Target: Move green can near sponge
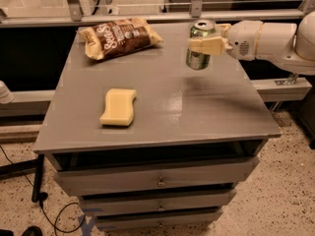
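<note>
1. Nearest the camera, a speckled floor (pixel 275 191) surrounds a grey drawer cabinet (pixel 157 181). Three drawer fronts are stacked under it, each with a small knob, and a black cable (pixel 54 211) trails on the floor at the lower left.
2. The cabinet's flat grey worktop (pixel 211 107) carries two things.
3. The sponge (pixel 118 107) lies flat on the front-left part of the worktop. It is pale yellow with wavy sides, its long axis runs roughly front to back, and nothing touches it.
4. The green can (pixel 198 59) is held upright above the back-right of the worktop, well apart from the sponge, with its silver top and pull tab showing.
5. The pincer (pixel 203 38) is clenched around the can's upper half. One cream finger (pixel 209 44) crosses the can's front and the other shows just behind the rim. The white arm (pixel 266 41) reaches in from the right edge.
6. Further back on the left, a brown snack bag (pixel 119 37) lies flat, near the rear edge and apart from the can.
7. Behind the worktop runs a metal rail (pixel 147 17).
</note>
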Action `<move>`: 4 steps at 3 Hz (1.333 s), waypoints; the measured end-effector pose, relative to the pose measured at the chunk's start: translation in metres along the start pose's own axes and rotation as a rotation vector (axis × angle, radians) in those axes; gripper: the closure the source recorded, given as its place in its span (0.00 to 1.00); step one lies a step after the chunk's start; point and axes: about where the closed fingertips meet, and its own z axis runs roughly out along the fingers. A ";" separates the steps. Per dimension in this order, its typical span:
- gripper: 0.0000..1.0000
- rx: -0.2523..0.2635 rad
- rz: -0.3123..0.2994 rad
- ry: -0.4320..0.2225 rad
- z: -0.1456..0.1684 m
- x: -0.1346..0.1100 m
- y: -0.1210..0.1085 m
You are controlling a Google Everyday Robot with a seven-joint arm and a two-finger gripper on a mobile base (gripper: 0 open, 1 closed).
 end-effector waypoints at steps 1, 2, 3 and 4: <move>1.00 0.000 0.000 0.000 0.000 0.000 0.000; 1.00 -0.073 0.018 -0.011 0.022 0.003 0.028; 1.00 -0.176 0.035 -0.027 0.053 0.009 0.068; 1.00 -0.251 0.051 -0.042 0.069 0.020 0.102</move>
